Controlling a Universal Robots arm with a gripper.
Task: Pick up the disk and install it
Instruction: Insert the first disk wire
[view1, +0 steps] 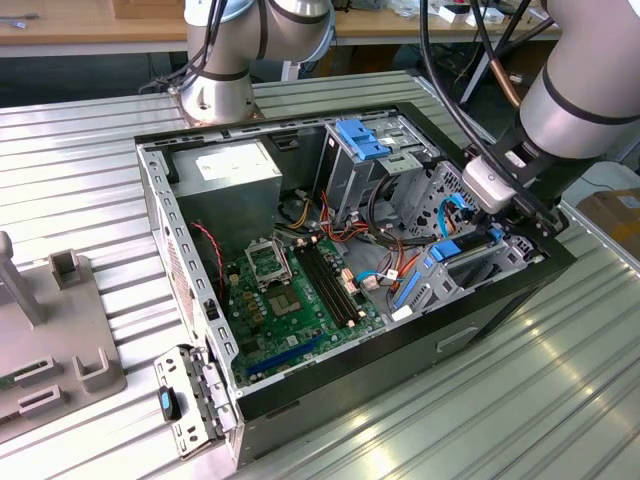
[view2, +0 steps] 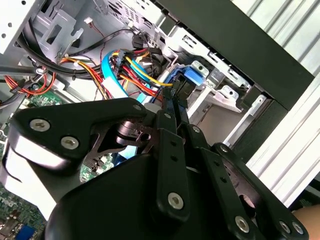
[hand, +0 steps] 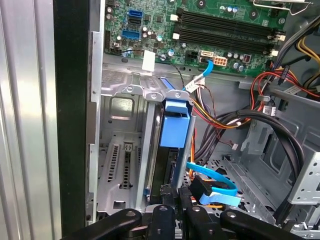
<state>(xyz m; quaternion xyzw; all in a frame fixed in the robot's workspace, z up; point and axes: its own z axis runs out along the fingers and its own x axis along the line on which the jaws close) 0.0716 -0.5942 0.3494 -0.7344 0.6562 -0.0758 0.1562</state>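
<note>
exterior view: an open black computer case (view1: 480, 320) lies on the ribbed metal worktop (view1: 480, 420), its green motherboard (view1: 290, 300) near the centre. my tool (view1: 505, 215) reaches into the case at about 3 o'clock. the disk (view1: 465, 245), a dark slab in a bright blue plastic frame, sits just beside it in the silver drive cage (view1: 470, 275). a lighter blue ribbed latch (view1: 362, 138) lies at 12 o'clock.

second wrist view: my tool (view2: 165, 111) is at the disk's (view2: 189, 80) end, its black fingers (view2: 172, 145) drawn close together. a bundle of yellow, red and blue cables (view2: 132, 67) runs beside it.

first wrist view: the disk (hand: 176, 125) stands on edge in a slot of the drive cage (hand: 120, 150), with my tool (hand: 177, 212) at its near end. a flat blue cable (hand: 215, 187) curls just beside it, and the motherboard (hand: 225, 25) lies beyond the cage.
</note>
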